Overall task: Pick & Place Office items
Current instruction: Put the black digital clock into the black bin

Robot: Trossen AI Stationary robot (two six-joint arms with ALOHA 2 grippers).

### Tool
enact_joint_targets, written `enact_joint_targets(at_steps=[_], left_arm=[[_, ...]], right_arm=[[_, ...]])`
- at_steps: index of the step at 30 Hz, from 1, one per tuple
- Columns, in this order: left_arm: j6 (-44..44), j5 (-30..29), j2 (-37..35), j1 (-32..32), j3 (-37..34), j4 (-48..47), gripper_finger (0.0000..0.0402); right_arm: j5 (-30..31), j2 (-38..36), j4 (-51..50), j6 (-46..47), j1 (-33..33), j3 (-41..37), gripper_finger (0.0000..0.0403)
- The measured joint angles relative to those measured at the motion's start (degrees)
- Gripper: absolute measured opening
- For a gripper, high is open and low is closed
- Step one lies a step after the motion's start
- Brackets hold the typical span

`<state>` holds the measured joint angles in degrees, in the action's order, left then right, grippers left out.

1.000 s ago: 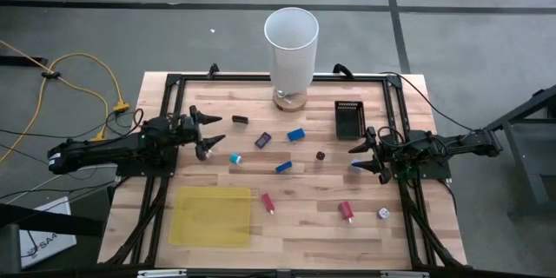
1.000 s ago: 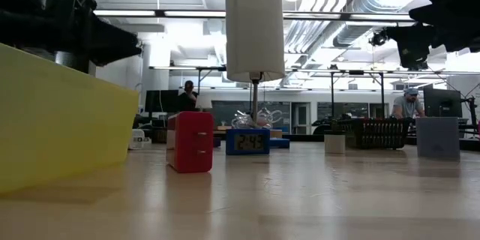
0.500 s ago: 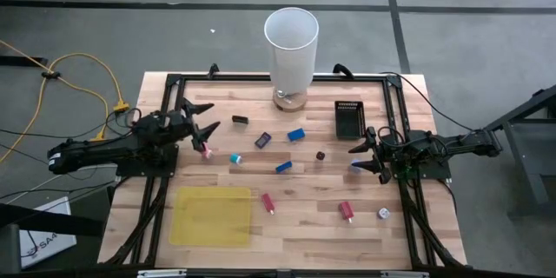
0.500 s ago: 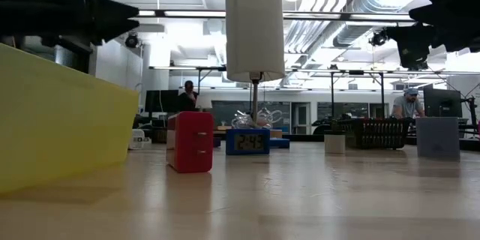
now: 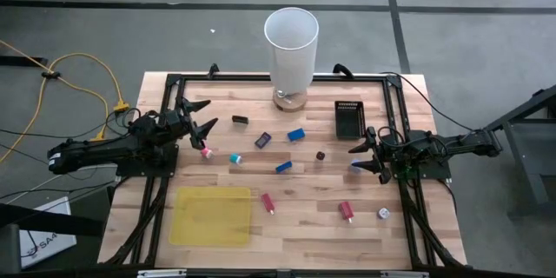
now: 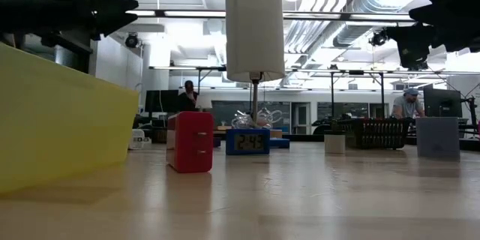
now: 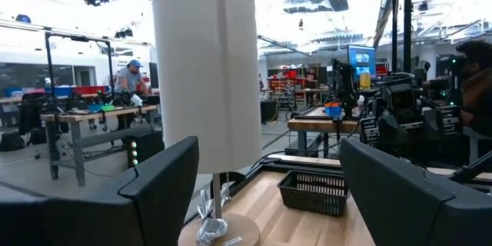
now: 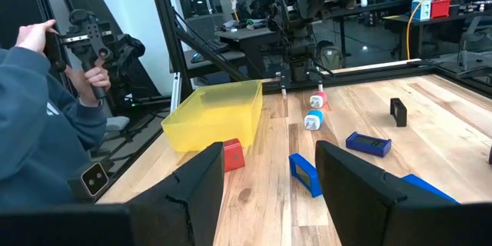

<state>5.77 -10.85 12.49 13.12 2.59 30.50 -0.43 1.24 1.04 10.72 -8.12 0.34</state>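
left gripper (image 5: 198,121) spread | pink piece (image 5: 207,149) on the table well below it, not held

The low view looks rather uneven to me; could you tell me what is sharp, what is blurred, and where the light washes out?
Low view: the red block and the small clock are sharp, while the yellow bin close to the lens is soft; the ceiling lights blow out behind the white cylinder, and the arms above show only as dark silhouettes. High view: lighting is even, shadows faint.
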Motion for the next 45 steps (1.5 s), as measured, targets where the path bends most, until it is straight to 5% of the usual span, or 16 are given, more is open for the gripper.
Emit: enact_joint_targets(at_steps=[15, 31, 45], left_arm=[[-0.17, -1.31, 3.80, -0.01, 2.14, -0.26, 0.0308], [4.80, -1.24, 18.53, 0.00, 16.40, -1.31, 0.0308], [7.49, -0.79, 24.19, 1.29, 27.93, -11.34, 0.0308]], right_arm=[[0.00, 0.01, 0.01, 0.01, 0.00, -0.01, 0.0191], [0.00, 0.01, 0.00, -0.01, 0.01, -0.01, 0.0191], [0.00, 0.01, 0.00, -0.01, 0.00, -0.01, 0.0191]])
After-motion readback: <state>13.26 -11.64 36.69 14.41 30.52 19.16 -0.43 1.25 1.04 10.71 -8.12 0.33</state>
